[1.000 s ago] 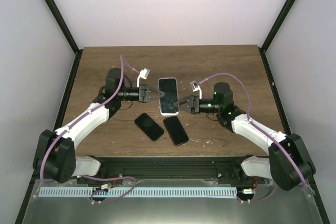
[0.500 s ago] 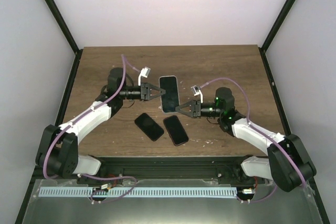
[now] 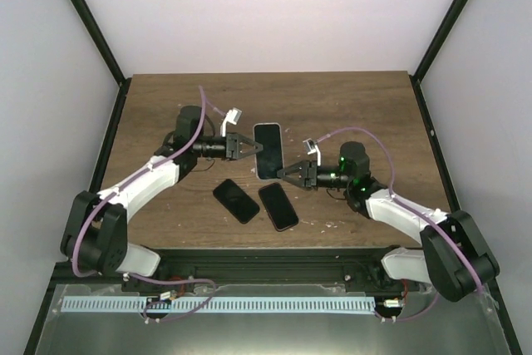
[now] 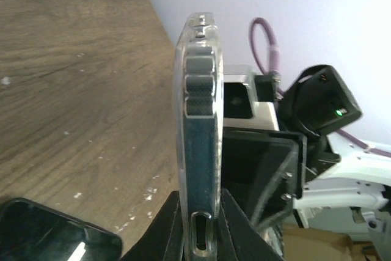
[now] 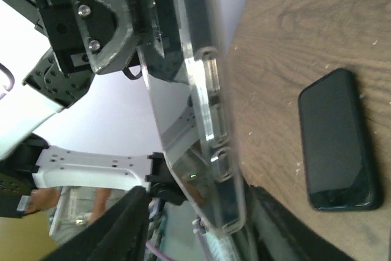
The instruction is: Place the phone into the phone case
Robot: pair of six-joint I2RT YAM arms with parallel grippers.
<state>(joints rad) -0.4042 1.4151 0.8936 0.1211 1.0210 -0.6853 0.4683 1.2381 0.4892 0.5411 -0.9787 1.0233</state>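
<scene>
my left claw (image 3: 252,146) is pinched tight on the left edge of the clear phone case (image 3: 268,151), holding it up off the table (image 3: 366,106). my right claw (image 3: 283,174) straddles its near right corner; i cannot tell if it grips. a black phone (image 3: 235,200) and a second black phone (image 3: 278,206) lie flat side by side, nearer me.

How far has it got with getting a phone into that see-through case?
Done: the left claw pinches the clear case, raised off the table. In hand: the right claw straddles the case's near end, apparently not clamped. Left: two black phones lie flat on the table, ungripped. The raised case already holds a phone.
</scene>
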